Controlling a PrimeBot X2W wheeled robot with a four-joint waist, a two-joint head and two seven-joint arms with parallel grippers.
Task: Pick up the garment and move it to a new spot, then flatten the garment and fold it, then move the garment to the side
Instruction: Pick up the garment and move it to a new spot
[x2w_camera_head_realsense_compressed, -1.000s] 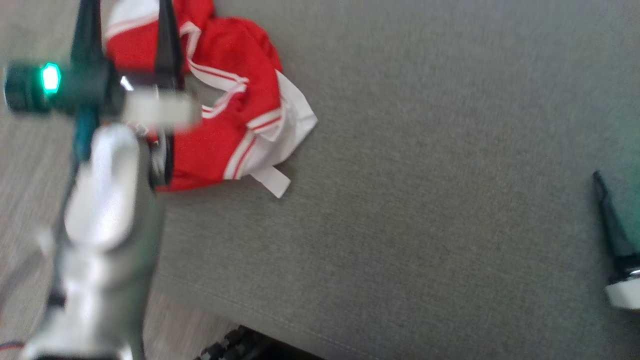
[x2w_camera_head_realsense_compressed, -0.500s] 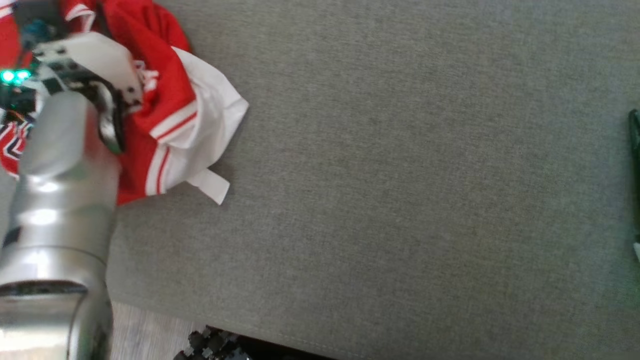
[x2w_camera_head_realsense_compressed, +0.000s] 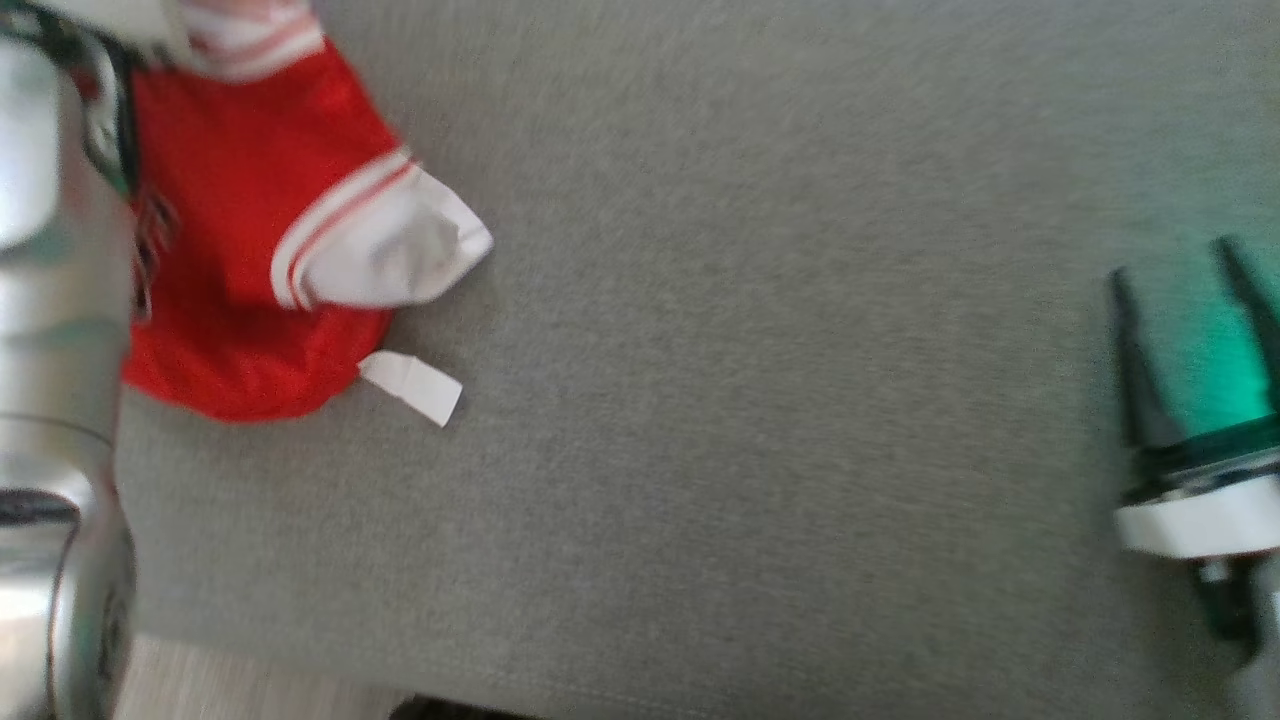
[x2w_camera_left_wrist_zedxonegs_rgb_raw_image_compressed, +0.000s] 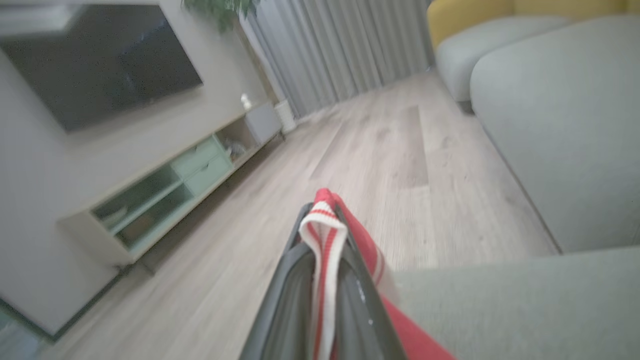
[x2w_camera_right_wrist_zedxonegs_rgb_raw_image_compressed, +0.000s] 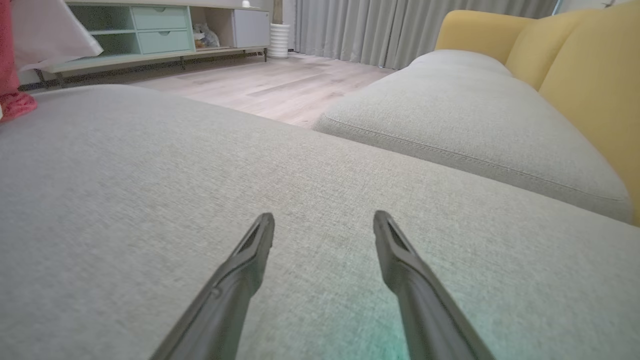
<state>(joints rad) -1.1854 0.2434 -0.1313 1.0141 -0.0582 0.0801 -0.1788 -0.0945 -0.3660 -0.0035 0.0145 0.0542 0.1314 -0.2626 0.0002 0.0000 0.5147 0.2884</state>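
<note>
Far left, head view: the left forearm (x2w_camera_head_realsense_compressed: 50, 300) was seen along the frame edge. The left gripper (x2w_camera_left_wrist_zedxonegs_rgb_raw_image_compressed: 324, 225) was found closed, its fingers (x2w_camera_left_wrist_zedxonegs_rgb_raw_image_compressed: 292, 290) pinched tight on the striped trim (x2w_camera_left_wrist_zedxonegs_rgb_raw_image_compressed: 324, 280) of the red-and-white garment (x2w_camera_head_realsense_compressed: 240, 220).

The garment was seen bunched at the upper left of the grey sofa cushion (x2w_camera_head_realsense_compressed: 780, 400), one end rising toward the grip. Its lower fold and white tag (x2w_camera_head_realsense_compressed: 412, 387) appeared to rest on the cushion. The long axis was judged to run from the pinch down the head view, toward the robot. Wood floor (x2w_camera_left_wrist_zedxonegs_rgb_raw_image_compressed: 350, 150) was noted just past the cushion's left edge, so a carry that way was judged to risk a drop.

Centre: a broad open stretch of cushion was noted to the garment's right, judged ample for setting down and flattening.

Far right: the right gripper (x2w_camera_head_realsense_compressed: 1170, 262) was seen with fingers (x2w_camera_right_wrist_zedxonegs_rgb_raw_image_compressed: 240, 280) spread wide, nothing held, low over the cushion and well apart from the garment. The left arm was judged much the nearer.
</note>
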